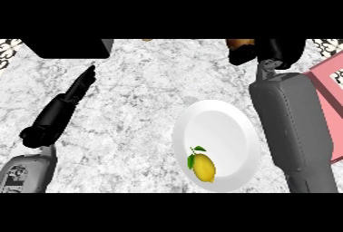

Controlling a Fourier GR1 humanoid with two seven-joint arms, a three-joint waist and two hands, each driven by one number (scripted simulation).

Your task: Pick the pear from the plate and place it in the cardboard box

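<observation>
- A white plate [218,136] is seen on a grey marbled bench [144,90], slightly right of centre.
- A yellow lemon [203,168] with a green leaf is left on the plate's near edge. It is not the task's fruit, so it is judged to have been left there on purpose.
- No pear is seen on the plate. Beyond the plate's far right rim, a small brown-orange rounded thing, taken to be the pear [240,43], is partly hidden by the right robot hand [271,52].
- The right robot hand is curled, thumb and fingers closed round that fruit. It is judged to be carried away from the plate, towards the drop-off.
- The cardboard box is not shown, so its place relative to the plate cannot be told.
- The left robot hand [75,93] is held well left of the plate, fingers straight and apart from everything. It is at rest and plays no part in the carry.
- A pink tray-like object [328,86] is set just right of the plate, partly covered by the right forearm.
- A black block [67,47] is placed far beyond the plate, to its left.
</observation>
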